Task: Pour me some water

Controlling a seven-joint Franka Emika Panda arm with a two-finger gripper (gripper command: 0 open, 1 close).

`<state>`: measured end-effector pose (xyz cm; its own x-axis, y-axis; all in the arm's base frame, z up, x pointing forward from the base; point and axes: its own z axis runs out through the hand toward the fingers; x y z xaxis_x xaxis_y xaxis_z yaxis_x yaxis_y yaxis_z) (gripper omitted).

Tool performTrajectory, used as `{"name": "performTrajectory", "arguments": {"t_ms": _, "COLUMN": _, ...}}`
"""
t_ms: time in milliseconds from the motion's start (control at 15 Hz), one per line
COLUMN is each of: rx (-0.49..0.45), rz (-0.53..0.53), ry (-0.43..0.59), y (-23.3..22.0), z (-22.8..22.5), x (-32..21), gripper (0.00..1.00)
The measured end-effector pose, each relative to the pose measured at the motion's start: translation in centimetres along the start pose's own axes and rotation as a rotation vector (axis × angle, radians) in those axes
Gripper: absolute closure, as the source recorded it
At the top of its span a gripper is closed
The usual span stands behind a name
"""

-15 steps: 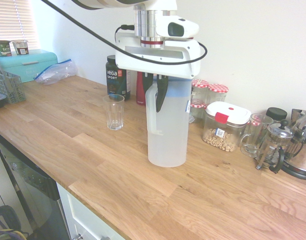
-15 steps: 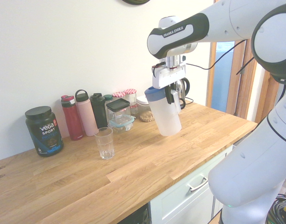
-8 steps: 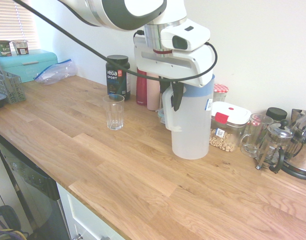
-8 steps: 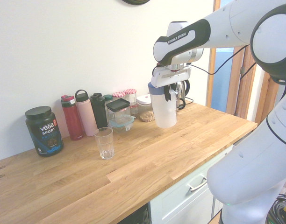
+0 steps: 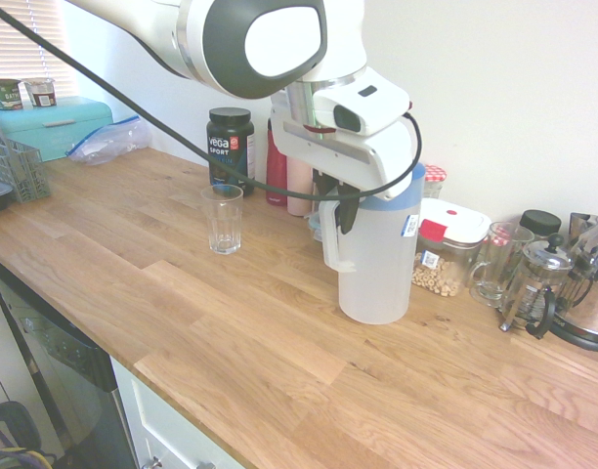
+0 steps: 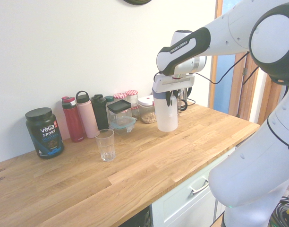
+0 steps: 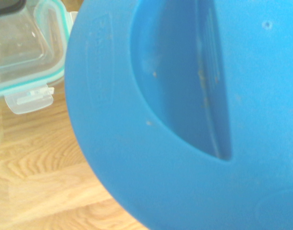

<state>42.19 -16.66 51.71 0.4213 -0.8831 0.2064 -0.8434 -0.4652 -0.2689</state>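
Observation:
A tall frosted white pitcher [image 5: 377, 264] with a blue lid [image 7: 185, 115] stands upright on the wooden worktop [image 5: 231, 342], or a hair above it. My gripper [image 5: 336, 200] is shut on its white handle from above. In the second exterior view the pitcher [image 6: 166, 113] hangs under the gripper [image 6: 172, 97], in front of the jars. The water does not show through the frosted wall. A small clear drinking glass [image 5: 222, 218] stands upright and apart, well to the pitcher's side, and also shows in the second exterior view [image 6: 105, 144].
Bottles and a black Vega tub [image 5: 231, 147] line the wall behind the glass. A food container with a teal-edged lid [image 7: 22, 48] sits close beside the pitcher. Jars, a clear container with a white and red lid, a glass mug [image 5: 494, 264], a French press [image 5: 535, 283] and a kettle crowd the far end.
The pitcher, held in the shut gripper, has moved away from the glass toward the jars and come down to the worktop. The glass has not moved.

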Motion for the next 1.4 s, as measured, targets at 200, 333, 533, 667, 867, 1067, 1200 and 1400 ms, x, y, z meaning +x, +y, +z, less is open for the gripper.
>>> {"name": "performTrajectory", "arguments": {"t_ms": 200, "rx": 0.011, "rz": 0.018, "ry": -0.036, "y": 0.4, "z": 1.0, "x": 0.3, "gripper": 1.00}}
{"name": "performTrajectory", "arguments": {"t_ms": 333, "rx": 0.006, "rz": 0.023, "ry": -0.053, "y": 0.6, "z": 2.1, "x": 0.6, "gripper": 1.00}}
{"name": "performTrajectory", "arguments": {"t_ms": 533, "rx": -0.001, "rz": 0.023, "ry": -0.061, "y": 0.7, "z": 3.3, "x": 0.8, "gripper": 0.00}}
{"name": "performTrajectory", "arguments": {"t_ms": 667, "rx": -0.002, "rz": 0.023, "ry": -0.061, "y": 0.7, "z": 3.4, "x": 0.8, "gripper": 0.00}}
{"name": "performTrajectory", "arguments": {"t_ms": 867, "rx": -0.008, "rz": 0.022, "ry": -0.066, "y": 0.7, "z": 3.7, "x": 0.8, "gripper": 0.00}}
{"name": "performTrajectory", "arguments": {"t_ms": 1067, "rx": -0.022, "rz": 0.018, "ry": -0.075, "y": 0.7, "z": 4.2, "x": 0.8, "gripper": 0.00}}
{"name": "performTrajectory", "arguments": {"t_ms": 1200, "rx": -0.040, "rz": 0.001, "ry": -0.077, "y": 0.9, "z": 3.7, "x": 0.5, "gripper": 0.00}}
{"name": "performTrajectory", "arguments": {"t_ms": 1400, "rx": -0.087, "rz": -0.033, "ry": -0.078, "y": 1.1, "z": 0.2, "x": -0.4, "gripper": 0.00}}
